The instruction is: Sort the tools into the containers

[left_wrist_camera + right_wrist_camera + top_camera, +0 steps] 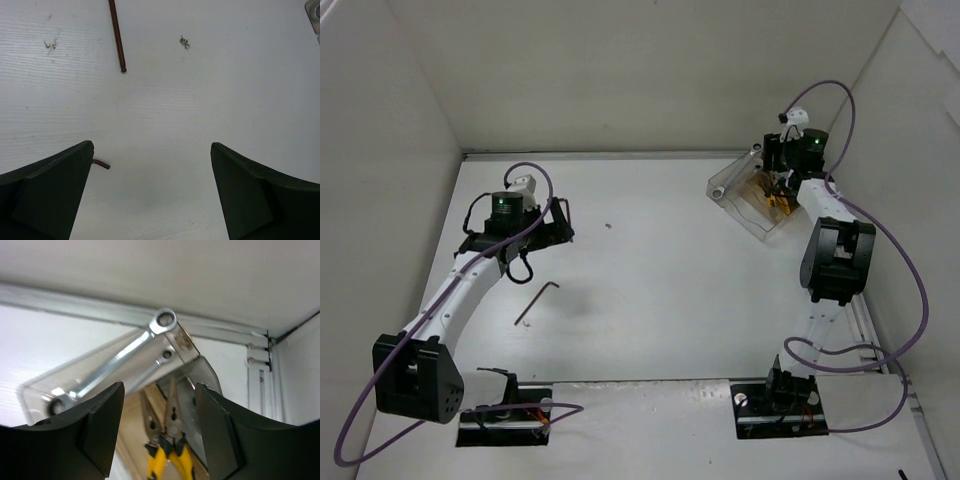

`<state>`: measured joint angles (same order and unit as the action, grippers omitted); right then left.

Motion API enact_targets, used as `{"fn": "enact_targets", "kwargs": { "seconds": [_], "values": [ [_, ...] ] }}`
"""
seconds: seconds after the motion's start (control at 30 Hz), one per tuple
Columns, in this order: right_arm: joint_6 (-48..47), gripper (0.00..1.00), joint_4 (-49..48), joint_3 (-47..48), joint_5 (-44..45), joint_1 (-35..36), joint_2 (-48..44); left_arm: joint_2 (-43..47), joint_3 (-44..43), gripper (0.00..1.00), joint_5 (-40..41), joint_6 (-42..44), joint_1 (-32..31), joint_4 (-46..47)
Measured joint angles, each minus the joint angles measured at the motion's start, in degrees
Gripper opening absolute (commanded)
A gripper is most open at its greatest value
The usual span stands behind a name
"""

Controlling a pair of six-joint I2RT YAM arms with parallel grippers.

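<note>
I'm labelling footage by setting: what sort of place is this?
Probably a robot lab test cell: a white table walled in by plain white panels, with a left arm and right arm bolted at its near edge.

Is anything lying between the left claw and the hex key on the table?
Nothing visible. The open left claw hangs over bare white table, and the hex key lies just ahead with no object between them.

No text is readable; the wrench [117,362] seems too blurred.
</note>
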<state>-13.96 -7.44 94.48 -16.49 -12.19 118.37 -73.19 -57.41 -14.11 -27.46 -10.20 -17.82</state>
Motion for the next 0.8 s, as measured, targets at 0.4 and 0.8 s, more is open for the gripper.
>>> {"fn": "enact_targets", "kwargs": {
  "seconds": [0.4,0.8],
  "values": [
    [25.1,0.57,3.1,0.9,-8.9,2.1,-11.7,3.9,0.7,1.00,8.0,-0.2,-0.2,-7.2],
    [22.9,0.56,7.1,-15.0,-4.1,16.6,-26.6,1.5,9.7,0.85,5.6,0.1,0.9,-14.5]
  ]
}}
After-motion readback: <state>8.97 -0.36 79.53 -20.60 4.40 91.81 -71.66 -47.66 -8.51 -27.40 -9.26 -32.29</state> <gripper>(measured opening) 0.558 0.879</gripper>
